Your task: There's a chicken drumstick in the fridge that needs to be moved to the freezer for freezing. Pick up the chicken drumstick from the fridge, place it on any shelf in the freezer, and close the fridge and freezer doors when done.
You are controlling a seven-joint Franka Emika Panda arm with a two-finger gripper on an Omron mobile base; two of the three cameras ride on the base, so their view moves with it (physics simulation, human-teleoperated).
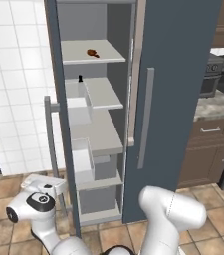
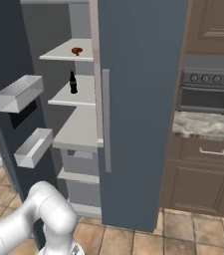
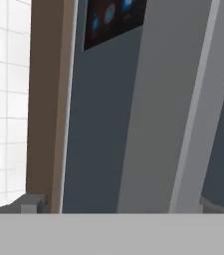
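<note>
The chicken drumstick (image 1: 92, 53) (image 2: 76, 51) lies on the top shelf (image 1: 108, 56) of the open freezer, above a small dark bottle (image 1: 80, 78) (image 2: 72, 83). The freezer door (image 1: 58, 124) stands swung out to the left, its grey handle (image 1: 49, 134) facing away from the shelves. The fridge door (image 1: 178, 74) on the right is closed. My gripper (image 1: 54, 187) (image 3: 118, 204) is low down on the outer side of the freezer door, open and empty. In the hand view it faces the door's blue front, the black panel (image 3: 111, 20) and the bar handle (image 3: 163, 124).
White bins (image 2: 19, 92) hang on the inside of the freezer door. A white tiled wall (image 1: 14, 74) runs to the left. An oven (image 2: 205, 94), a stone counter (image 2: 203, 124) and brown cabinets (image 2: 203, 184) stand to the right of the appliance.
</note>
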